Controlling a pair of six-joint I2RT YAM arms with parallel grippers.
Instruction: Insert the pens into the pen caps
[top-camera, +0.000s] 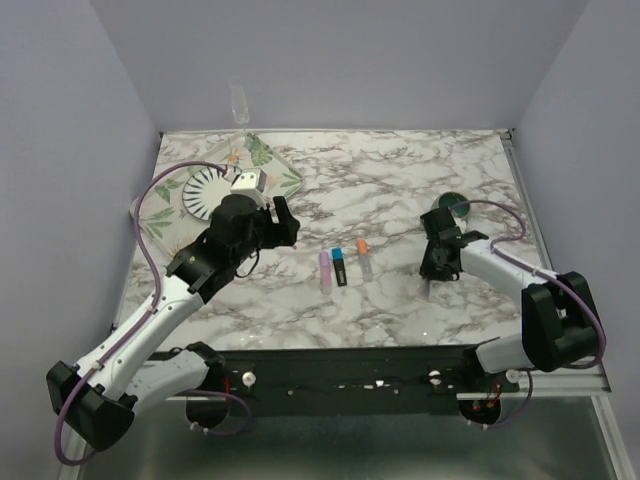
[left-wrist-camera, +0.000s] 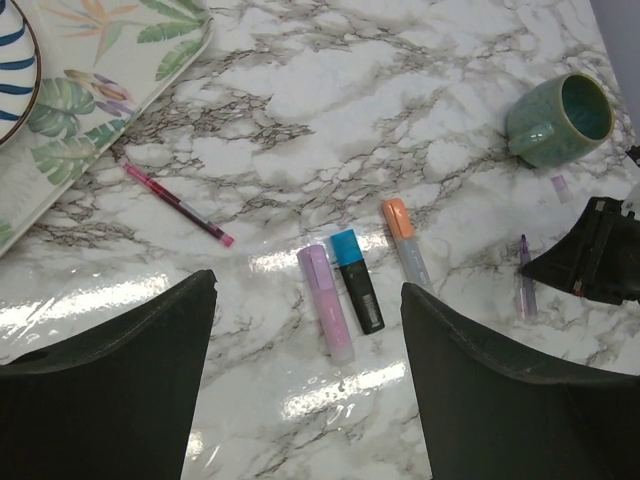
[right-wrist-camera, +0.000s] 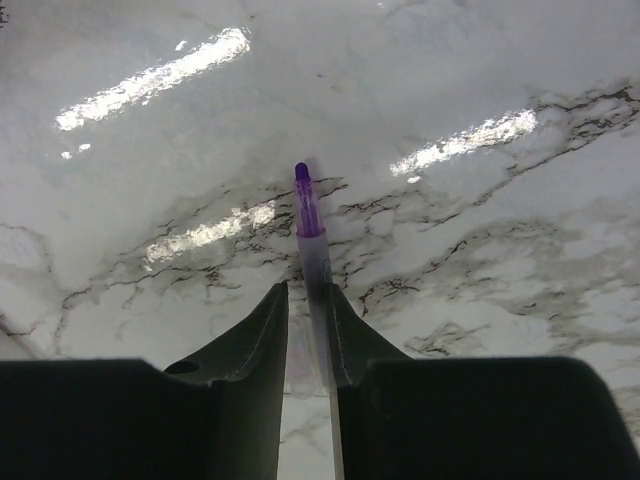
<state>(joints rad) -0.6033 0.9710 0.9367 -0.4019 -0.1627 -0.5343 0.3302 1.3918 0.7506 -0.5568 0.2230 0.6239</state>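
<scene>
Three short markers lie side by side mid-table: a pink-purple one, a black one with a blue end and a pale grey one with an orange end. My left gripper hovers to the left of them, open and holding nothing. A thin red pen lies by the tray. My right gripper is low on the table, partly open around a thin purple-tipped pen whose tip pokes out ahead of the fingers. A small pale purple cap sits near the mug.
A teal-green mug stands at the right, just beyond my right gripper. A leaf-patterned tray with a blue-striped plate fills the back left corner. Purple walls enclose the marble table.
</scene>
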